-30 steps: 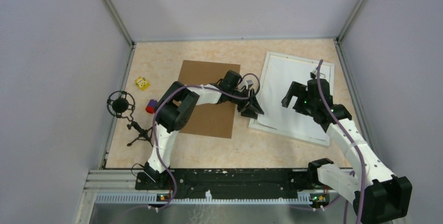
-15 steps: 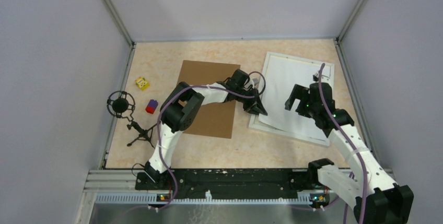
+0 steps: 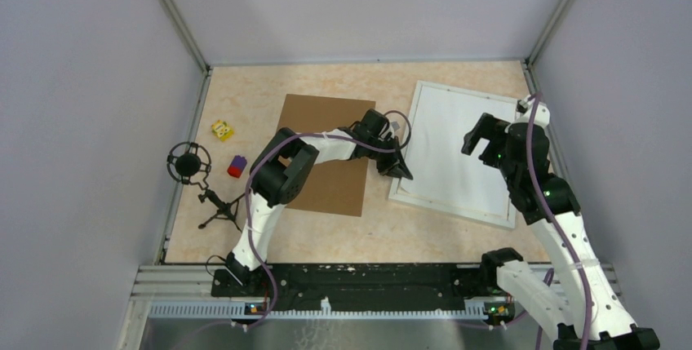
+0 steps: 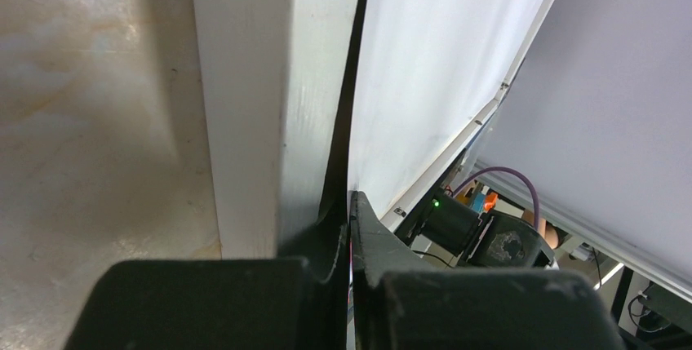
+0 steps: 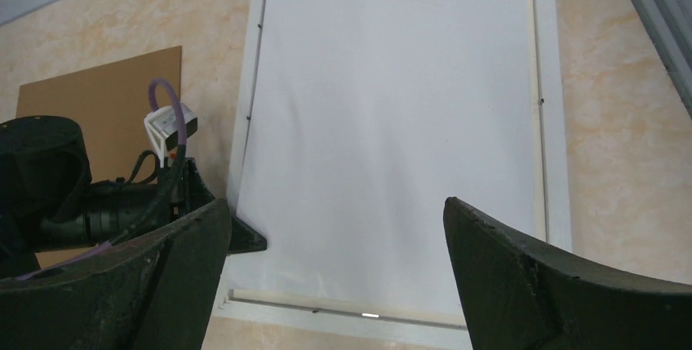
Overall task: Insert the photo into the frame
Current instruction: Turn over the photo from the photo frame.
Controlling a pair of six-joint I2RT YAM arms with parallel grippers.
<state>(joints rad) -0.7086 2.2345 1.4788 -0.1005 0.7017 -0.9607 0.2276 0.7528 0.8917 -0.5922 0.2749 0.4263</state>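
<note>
Left wrist view: left pincer [image 4: 349, 228] pinches the near edge of the photo [image 4: 424, 64], white back up; frame [image 4: 261, 81] bar sits just left of it. Right pincer [image 5: 334, 207] hovers spread above the photo. I'd ease that edge down inside the bar, no tugging.

On the desk [image 3: 253, 97], the frame [image 3: 445, 206] lies at the right, with the photo [image 3: 457, 150] inside it. The backing board [image 3: 322, 121] lies just left of the frame. The left pincer [image 3: 400, 169] is at the frame's left bar.
</note>
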